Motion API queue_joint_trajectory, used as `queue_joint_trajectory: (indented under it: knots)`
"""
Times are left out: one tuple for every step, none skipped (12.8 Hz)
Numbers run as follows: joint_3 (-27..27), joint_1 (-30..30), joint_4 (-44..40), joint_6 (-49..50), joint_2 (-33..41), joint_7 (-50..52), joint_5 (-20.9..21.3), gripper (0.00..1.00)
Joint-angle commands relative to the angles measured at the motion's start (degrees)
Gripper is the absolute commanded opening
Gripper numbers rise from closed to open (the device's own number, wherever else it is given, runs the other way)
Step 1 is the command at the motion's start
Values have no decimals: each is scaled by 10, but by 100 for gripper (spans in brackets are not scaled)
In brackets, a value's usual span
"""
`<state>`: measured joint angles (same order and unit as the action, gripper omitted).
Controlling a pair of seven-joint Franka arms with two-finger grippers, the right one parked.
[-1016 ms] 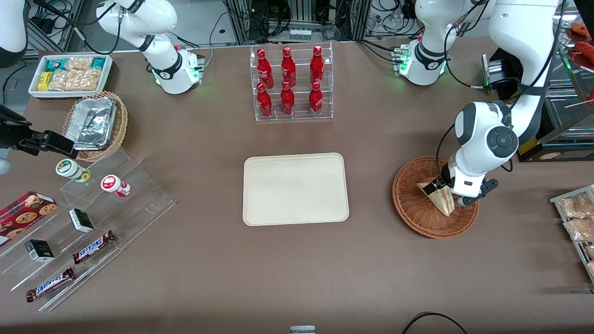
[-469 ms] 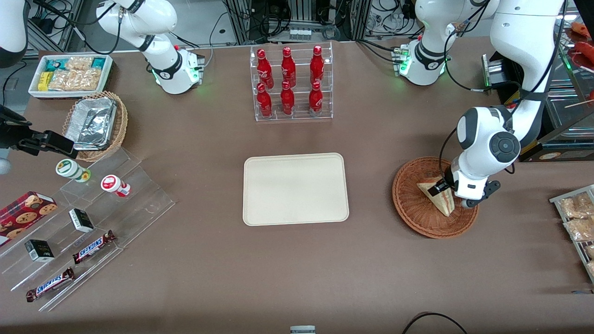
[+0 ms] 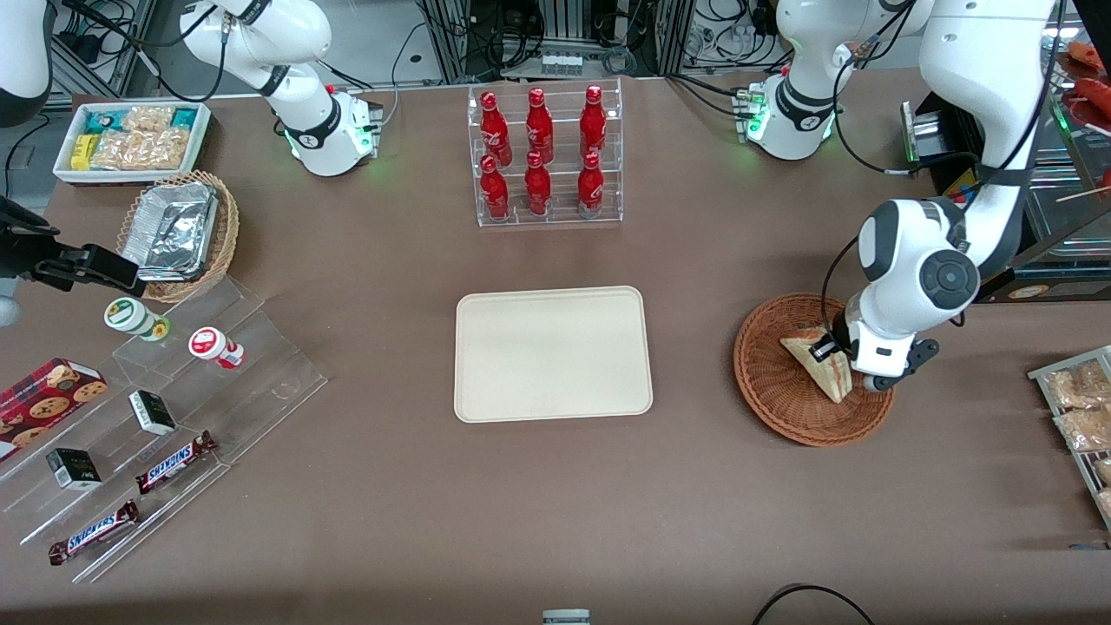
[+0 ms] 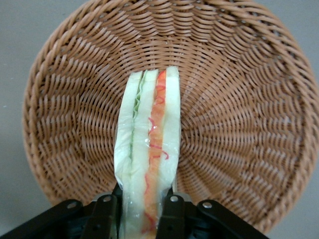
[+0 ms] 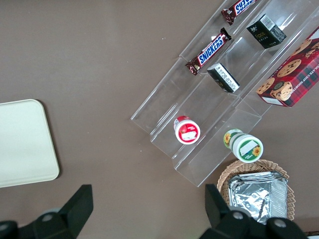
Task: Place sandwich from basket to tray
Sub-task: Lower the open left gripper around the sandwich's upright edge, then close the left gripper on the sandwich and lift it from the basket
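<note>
Gripper (image 3: 835, 358) over the basket (image 3: 772, 395), its 2 fingers (image 4: 107, 214) clamped on the sandwich (image 3: 816, 366), filling stripe (image 4: 154, 149) edge-on between them in the wrist view, wedge tip still inside the rim and close to the weave. Bare tabletop (image 3: 694, 347) between basket and tray (image 3: 553, 353), tray well apart toward the parked arm's end, flat, nothing on it. Farther from the front camera, 6 red bottles (image 3: 540, 152) upright in a clear rack.
</note>
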<state>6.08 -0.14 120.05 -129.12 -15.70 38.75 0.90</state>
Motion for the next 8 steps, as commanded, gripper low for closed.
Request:
queue_joint_trajectory:
  knots:
    - [2, -30, -88, 110, 3, 8, 12, 0]
    - [2, -46, -111, 138, 0, 5, 13, 0]
    - [2, -59, -127, 155, -4, -10, 16, 0]
    - [2, -71, -137, 164, -5, -29, 16, 0]
    - [2, -74, -139, 167, -5, -36, 15, 0]
    - [9, -75, -141, 167, -5, -39, 14, 0]
    - [35, -74, -148, 167, -6, -48, 13, 0]
    - [50, -74, -156, 167, -16, -57, 14, 0]
